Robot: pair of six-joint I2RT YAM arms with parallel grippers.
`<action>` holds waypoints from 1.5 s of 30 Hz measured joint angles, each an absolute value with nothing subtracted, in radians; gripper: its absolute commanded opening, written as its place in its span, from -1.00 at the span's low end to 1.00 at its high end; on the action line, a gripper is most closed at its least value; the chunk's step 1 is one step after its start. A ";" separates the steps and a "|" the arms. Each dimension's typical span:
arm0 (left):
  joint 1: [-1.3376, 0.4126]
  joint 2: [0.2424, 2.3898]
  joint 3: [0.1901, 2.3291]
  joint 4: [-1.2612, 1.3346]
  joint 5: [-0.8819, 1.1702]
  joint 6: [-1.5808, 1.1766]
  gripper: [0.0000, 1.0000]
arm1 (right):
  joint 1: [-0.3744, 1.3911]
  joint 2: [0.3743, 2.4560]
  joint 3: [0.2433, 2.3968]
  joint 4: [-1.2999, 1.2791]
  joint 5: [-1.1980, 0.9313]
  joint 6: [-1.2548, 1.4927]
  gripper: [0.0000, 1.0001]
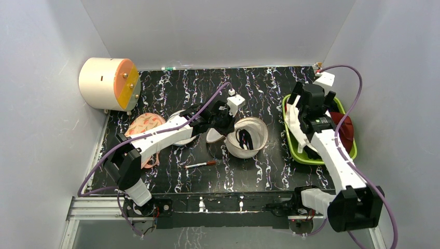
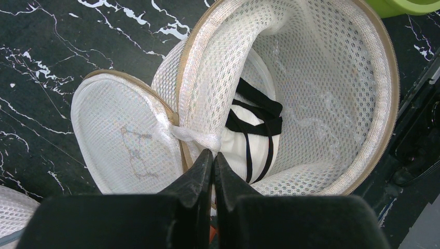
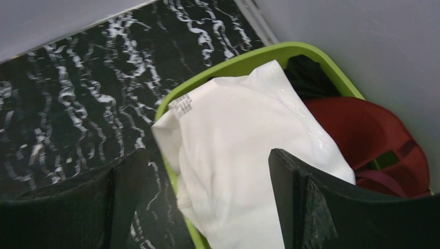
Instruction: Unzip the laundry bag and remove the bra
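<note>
Laundry bag, cream mesh, sits at the centre of the overhead view on the black marbled table, unzipped, with its round lid flap folded open to the left. Inside it lies the bra, white padding crossed by thin black straps, low in the bag's opening. My left pincer is clenched on a bunch of white mesh at the bag's rim, where lid and body meet. My right pincer, at the right of the overhead view, is spread wide and grips nothing. It hangs over a white garment in a green basket, with a dark red item beside the garment.
</note>
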State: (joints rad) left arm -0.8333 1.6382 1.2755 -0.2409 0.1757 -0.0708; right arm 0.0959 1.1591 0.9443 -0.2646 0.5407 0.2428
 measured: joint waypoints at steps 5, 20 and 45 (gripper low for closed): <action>-0.833 1.638 1.275 -0.241 0.176 -0.071 -1.00 | 0.096 1.066 0.944 -0.258 0.372 0.248 0.87; -0.833 1.638 1.275 -0.241 0.179 -0.071 -1.00 | 0.096 1.050 0.900 -0.261 0.057 0.308 0.88; -0.833 1.636 1.259 -0.222 0.172 -0.075 -1.00 | 0.498 1.013 0.614 -0.109 -0.331 0.507 -0.45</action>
